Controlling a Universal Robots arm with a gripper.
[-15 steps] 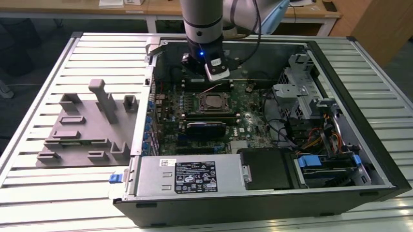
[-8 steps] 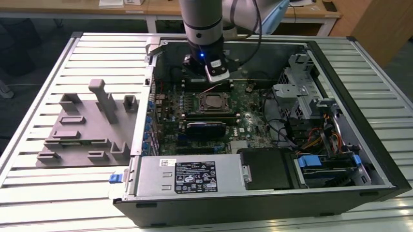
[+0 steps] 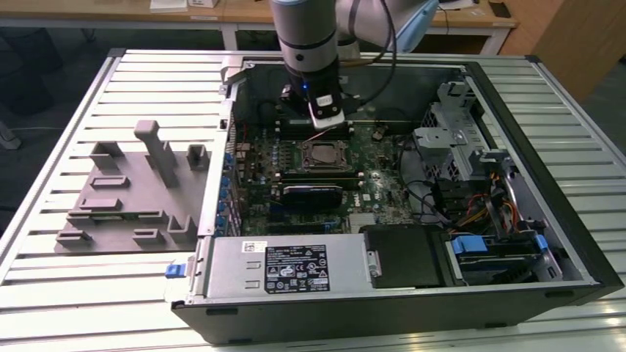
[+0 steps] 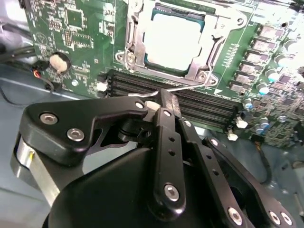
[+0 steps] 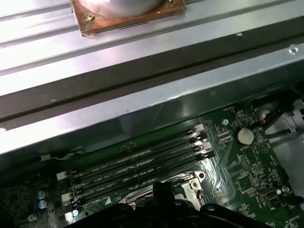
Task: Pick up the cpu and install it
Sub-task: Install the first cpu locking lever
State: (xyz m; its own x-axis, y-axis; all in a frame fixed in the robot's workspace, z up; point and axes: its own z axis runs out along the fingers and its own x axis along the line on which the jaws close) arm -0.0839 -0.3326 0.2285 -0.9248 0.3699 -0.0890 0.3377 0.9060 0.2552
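My black linkage gripper (image 4: 164,102) has its fingers pinched together, holding nothing. The flat square cpu with its silvery metal plate (image 4: 173,40) lies just ahead of my fingertips, seated flat in the open metal-framed socket (image 4: 130,52).

Exterior view high, wide; both wrist views close over motherboard (image 4: 85,42).

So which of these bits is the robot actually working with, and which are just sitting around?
Part of the job:
- the cpu, lying in its socket on the motherboard
- the gripper, just above the board inside the computer case

Just lying about:
- the grey fixture tray on the table
- the black heatsink block
- the memory slots
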